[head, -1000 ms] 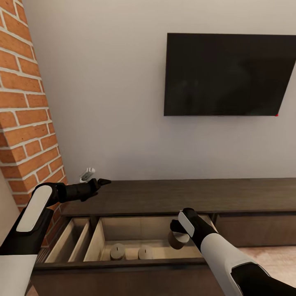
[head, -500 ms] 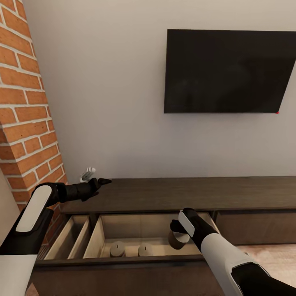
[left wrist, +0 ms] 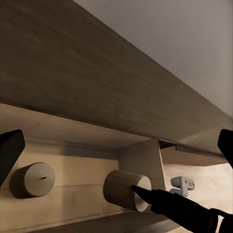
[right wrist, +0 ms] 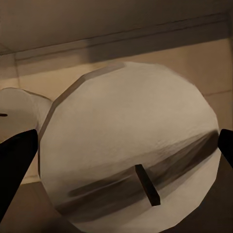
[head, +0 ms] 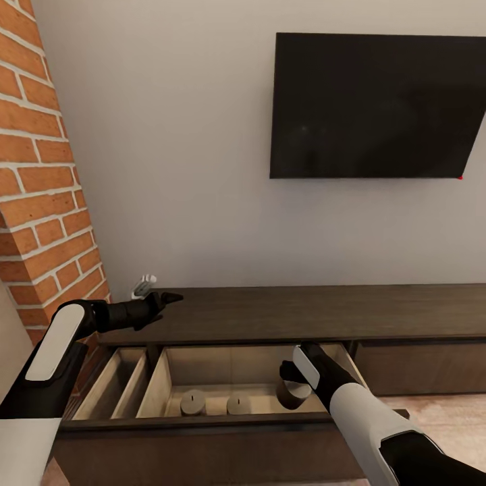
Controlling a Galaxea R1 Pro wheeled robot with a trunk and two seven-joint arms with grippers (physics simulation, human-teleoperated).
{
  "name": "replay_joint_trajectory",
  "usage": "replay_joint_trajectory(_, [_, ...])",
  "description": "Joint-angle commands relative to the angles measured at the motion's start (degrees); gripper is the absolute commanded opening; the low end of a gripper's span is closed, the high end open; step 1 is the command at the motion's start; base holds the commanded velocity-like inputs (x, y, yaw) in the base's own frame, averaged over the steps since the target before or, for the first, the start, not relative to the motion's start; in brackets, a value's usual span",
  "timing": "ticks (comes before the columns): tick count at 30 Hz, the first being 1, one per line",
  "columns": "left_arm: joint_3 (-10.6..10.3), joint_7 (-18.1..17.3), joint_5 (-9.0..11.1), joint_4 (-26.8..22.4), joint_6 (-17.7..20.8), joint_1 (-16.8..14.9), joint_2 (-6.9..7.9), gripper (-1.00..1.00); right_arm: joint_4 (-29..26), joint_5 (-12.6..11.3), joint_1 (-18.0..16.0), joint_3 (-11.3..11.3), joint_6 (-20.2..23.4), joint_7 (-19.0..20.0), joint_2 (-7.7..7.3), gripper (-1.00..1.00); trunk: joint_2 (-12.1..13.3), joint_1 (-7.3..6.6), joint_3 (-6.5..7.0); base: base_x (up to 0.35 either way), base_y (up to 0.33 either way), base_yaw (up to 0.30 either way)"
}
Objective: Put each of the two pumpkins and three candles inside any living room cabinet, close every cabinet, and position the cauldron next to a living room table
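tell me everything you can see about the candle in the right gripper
The candle is a short, stubby olive-tan cylinder with a flat, paler top and a small dark wick. It looks matte and waxy. It stands roughly upright at the right end of the open drawer, right of two other candles. The right gripper is around it from above; whether it rests on the drawer floor is unclear.

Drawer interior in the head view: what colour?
Pale tan wood, lighter than the dark-brown cabinet top; clearest in the head view.
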Motion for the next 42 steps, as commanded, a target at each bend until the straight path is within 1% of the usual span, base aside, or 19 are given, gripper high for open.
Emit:
replay_joint_trajectory(1, [0.0, 0.6, 0.6, 0.0, 0.1, 0.0, -0.01, 1.00, -0.1, -0.6, 0.0, 0.4, 0.2, -0.5, -0.04, -1.00, 0.0, -0.01, -0.06, 0.000, 0.000, 0.000])
replay_joint_trajectory(14, [0.0, 0.7, 0.6, 0.0, 0.1, 0.0, 0.01, 1.00, -0.1, -0.6, 0.0, 0.4, 0.2, -0.5, 0.01, -1.00, 0.0, -0.01, -0.06, 0.138, 0.000, 0.000])
replay_joint_trajectory(20, [0.3, 0.6, 0.7, 0.0, 0.0, 0.0, -0.03, 1.00, -0.1, -0.6, 0.0, 0.4, 0.2, -0.5, -0.06, -1.00, 0.0, -0.01, -0.06, 0.031, 0.000, 0.000])
replay_joint_trajectory(26, [0.4, 0.7, 1.9, 0.0, 0.1, 0.0, 0.01, 1.00, -0.1, -0.6, 0.0, 0.4, 0.2, -0.5, -0.13, -1.00, -0.1, 0.14, -1.39, 0.001, 0.000, 0.000])
replay_joint_trajectory(42, [0.3, 0.7, 2.1, 0.0, 0.1, 0.0, 0.01, 1.00, -0.1, -0.6, 0.0, 0.3, 0.2, -0.4, -0.22, -1.00, -0.3, 0.55, -4.94, 0.000, 0.000, 0.000])
